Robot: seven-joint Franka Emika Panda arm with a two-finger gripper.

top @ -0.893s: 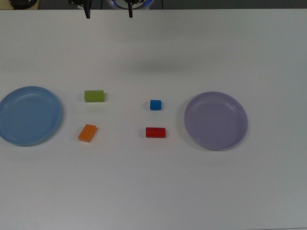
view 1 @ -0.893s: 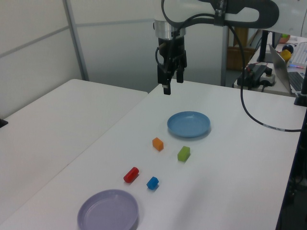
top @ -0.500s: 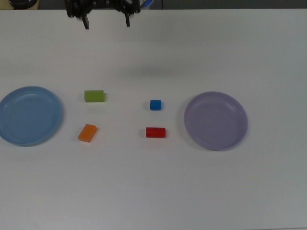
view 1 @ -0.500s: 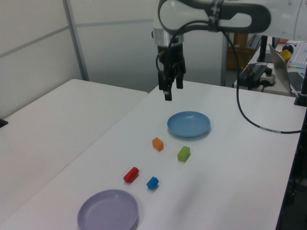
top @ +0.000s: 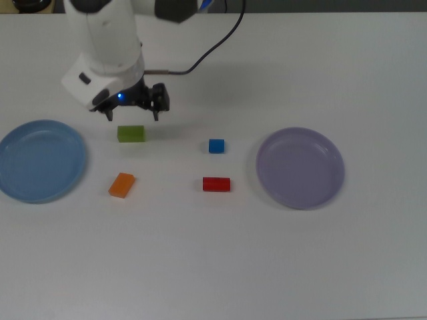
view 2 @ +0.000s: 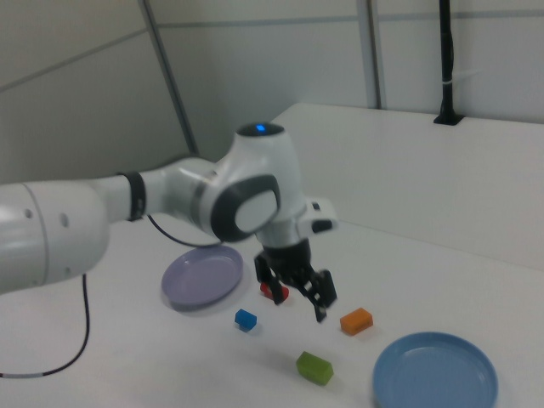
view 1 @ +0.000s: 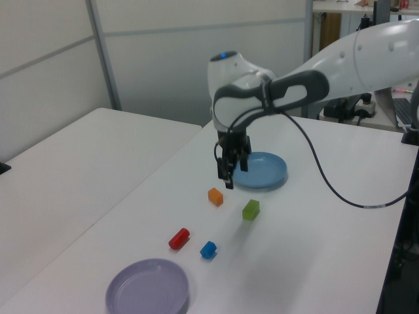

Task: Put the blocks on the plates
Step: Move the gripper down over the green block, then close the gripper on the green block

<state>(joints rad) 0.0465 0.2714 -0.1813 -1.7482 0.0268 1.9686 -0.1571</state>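
Claw (top: 132,113) spread, empty, above the green block (top: 131,134). Green block and red block (top: 216,185) lie lengthwise across the top view; orange block (top: 121,185) sits angled.

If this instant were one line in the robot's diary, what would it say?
pincer: open, empty, above green rectangular block | four blocks: all on white table | light blue round plate, lilac round plate: empty

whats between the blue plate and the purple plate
In the top view, all four blocks lie between the blue plate and purple plate: green block, orange block, blue cube, red block.
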